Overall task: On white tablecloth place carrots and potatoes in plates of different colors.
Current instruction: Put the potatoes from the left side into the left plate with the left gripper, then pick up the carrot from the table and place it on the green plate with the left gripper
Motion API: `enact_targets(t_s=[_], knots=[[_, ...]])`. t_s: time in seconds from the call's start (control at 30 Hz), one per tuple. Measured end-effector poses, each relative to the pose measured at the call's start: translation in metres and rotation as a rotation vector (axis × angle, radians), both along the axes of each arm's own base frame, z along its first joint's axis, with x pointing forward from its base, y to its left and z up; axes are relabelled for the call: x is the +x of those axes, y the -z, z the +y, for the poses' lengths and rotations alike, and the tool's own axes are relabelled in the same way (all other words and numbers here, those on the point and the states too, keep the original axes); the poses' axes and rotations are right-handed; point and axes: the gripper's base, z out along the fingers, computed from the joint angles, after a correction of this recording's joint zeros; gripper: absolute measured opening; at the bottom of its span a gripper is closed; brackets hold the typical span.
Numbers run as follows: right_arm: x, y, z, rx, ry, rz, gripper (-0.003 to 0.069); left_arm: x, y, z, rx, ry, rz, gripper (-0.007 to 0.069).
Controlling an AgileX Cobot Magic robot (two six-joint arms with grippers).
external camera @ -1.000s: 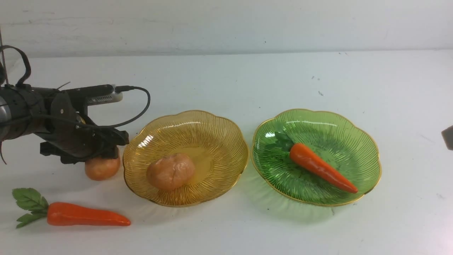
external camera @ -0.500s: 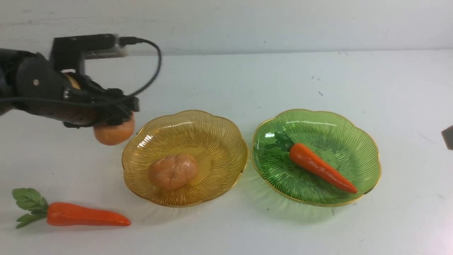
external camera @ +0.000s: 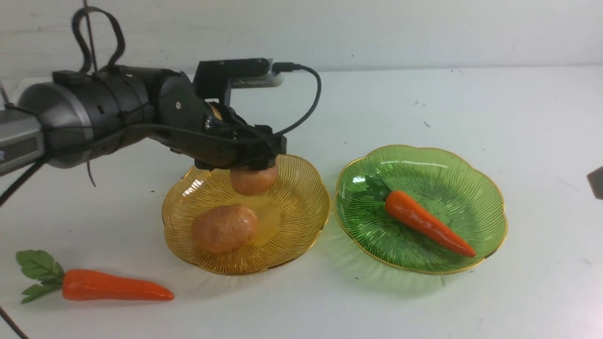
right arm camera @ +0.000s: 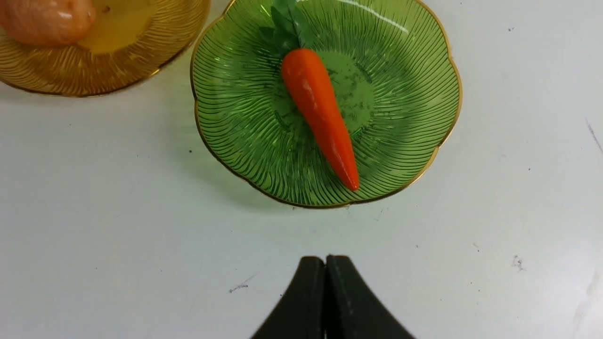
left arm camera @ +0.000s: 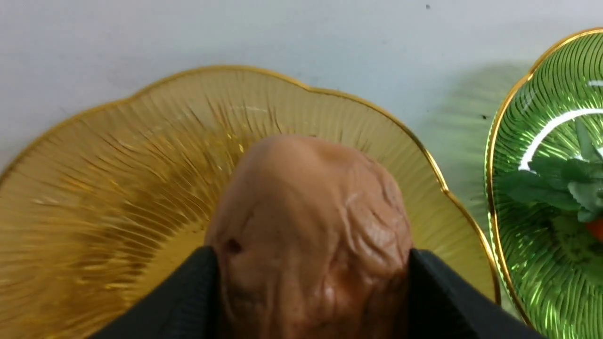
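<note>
My left gripper point(external camera: 254, 165) is shut on a tan potato point(external camera: 253, 180) and holds it just above the far part of the amber-yellow plate point(external camera: 301, 221). In the left wrist view the potato point(left arm camera: 311, 226) sits between my black fingers point(left arm camera: 438, 292) over the amber plate point(left arm camera: 118, 155). A second potato point(external camera: 224, 228) lies in that plate. The green plate point(external camera: 485, 207) holds one carrot point(external camera: 426, 222). A second carrot point(external camera: 110, 285) lies on the white tablecloth point(external camera: 301, 306) at the front left. My right gripper point(right arm camera: 325, 263) is shut and empty, above the cloth near the green plate point(right arm camera: 235, 122).
A small dark part of the right arm point(external camera: 596, 182) shows at the right edge. A wall point(external camera: 330, 28) stands behind the table's back edge. The left arm's cable point(external camera: 311, 103) loops above the amber plate.
My left gripper lifted the potato off the cloth left of the amber plate and carried it right, over the plate. The potato lying in the plate shifted slightly. The right arm has not moved.
</note>
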Motion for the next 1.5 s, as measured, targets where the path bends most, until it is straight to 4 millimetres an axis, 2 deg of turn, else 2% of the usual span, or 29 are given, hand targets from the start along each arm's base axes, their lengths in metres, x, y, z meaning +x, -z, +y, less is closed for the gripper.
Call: enact_targets(t_s=[0.03,0.1,0.23,0.3,0.37,0.43,0.5,0.53,0.6,0.63,0.7,0.8,0.87,1.0,1.07,1.23,1.33,1.5], knots=[[0.0,0.0,0.0,0.0,0.0,0.0,-0.0015,0.0,0.001,-0.001,-0.002,0.0,0.004,0.0441],[0.0,0.0,0.0,0.0,0.0,0.001,-0.0015,0.001,0.014,-0.007,-0.011,0.002,0.052,0.0493],[0.0,0.0,0.0,0.0,0.0,0.001,-0.0015,-0.002,0.012,-0.008,-0.006,0.016,0.089,0.0588],[0.0,0.0,0.0,-0.001,0.0,0.004,-0.0015,-0.005,-0.006,-0.008,-0.007,0.033,0.092,0.061],[0.0,0.0,0.0,-0.002,0.0,0.006,-0.0015,-0.008,-0.034,-0.007,-0.016,0.053,0.058,0.0592],[-0.001,0.001,0.0,-0.003,-0.001,0.009,-0.0015,-0.015,-0.063,-0.005,0.001,0.089,0.026,0.0524],[-0.001,0.001,0.0,-0.005,-0.001,0.015,-0.0015,-0.027,-0.092,0.002,0.059,0.142,-0.005,0.0367],[-0.001,0.001,0.0,-0.005,-0.001,0.016,-0.0015,-0.037,-0.107,0.01,0.119,0.172,-0.009,0.0251],[-0.001,0.001,0.0,-0.005,-0.001,0.016,-0.0015,-0.057,-0.121,0.029,0.237,0.19,0.052,0.0088],[-0.001,0.001,0.0,-0.005,-0.001,0.016,-0.0015,-0.071,-0.121,0.044,0.316,0.162,0.131,0.0034],[-0.001,0.001,0.0,-0.002,-0.002,0.018,-0.0015,-0.086,-0.108,0.063,0.403,0.099,0.195,0.0006],[-0.002,0.001,0.0,0.003,-0.003,0.023,-0.0015,-0.113,-0.062,0.082,0.52,0.056,0.353,-0.0003],[-0.002,0.001,0.001,0.015,-0.007,0.027,-0.0015,-0.127,-0.034,0.088,0.52,-0.011,0.46,-0.0001],[-0.002,0.001,0.002,0.021,-0.008,0.029,-0.0015,-0.14,-0.006,0.093,0.495,-0.139,0.554,0.0017],[-0.002,0.001,0.002,0.022,-0.008,0.03,-0.0015,-0.146,0.014,0.096,0.469,-0.256,0.576,0.0053],[-0.002,0.001,0.002,0.022,-0.008,0.029,-0.0015,-0.135,0.025,0.102,0.46,-0.417,0.455,0.0168],[-0.001,0.0,0.002,0.026,-0.008,0.018,-0.0015,-0.123,0.026,0.107,0.396,-0.594,0.35,0.0291],[0.0,-0.001,0.002,0.032,-0.005,-0.006,-0.0015,-0.116,0.036,0.111,0.301,-0.808,0.353,0.0419]])
